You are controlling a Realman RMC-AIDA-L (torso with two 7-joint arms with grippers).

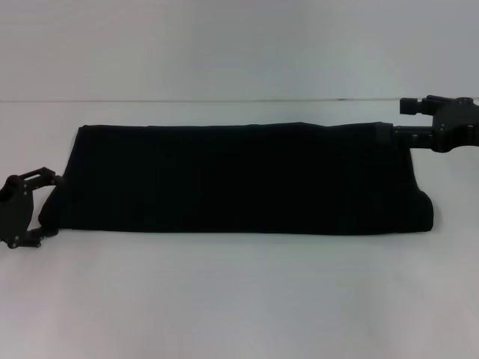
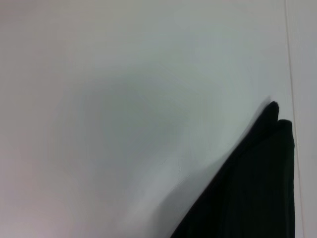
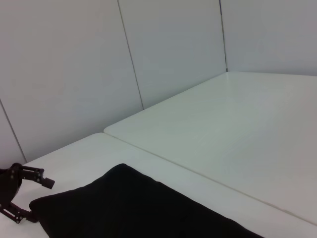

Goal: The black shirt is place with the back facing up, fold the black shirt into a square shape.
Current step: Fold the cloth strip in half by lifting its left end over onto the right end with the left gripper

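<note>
The black shirt (image 1: pixel 239 179) lies folded into one long band across the white table (image 1: pixel 239 299), plain side up. My left gripper (image 1: pixel 51 203) is at the band's left end, open, with one finger on each side of the near-left corner. That gripper also shows in the right wrist view, where the left gripper (image 3: pixel 39 201) stands at the shirt's (image 3: pixel 138 210) far end. My right gripper (image 1: pixel 397 120) is at the far-right corner, open, raised clear of the cloth. The left wrist view shows only a corner of the shirt (image 2: pixel 257 188).
A seam (image 3: pixel 198 173) joins two white tabletops behind the shirt. A white panelled wall (image 3: pixel 99 59) rises beyond the table's far edge. White tabletop stretches between the shirt and the near edge.
</note>
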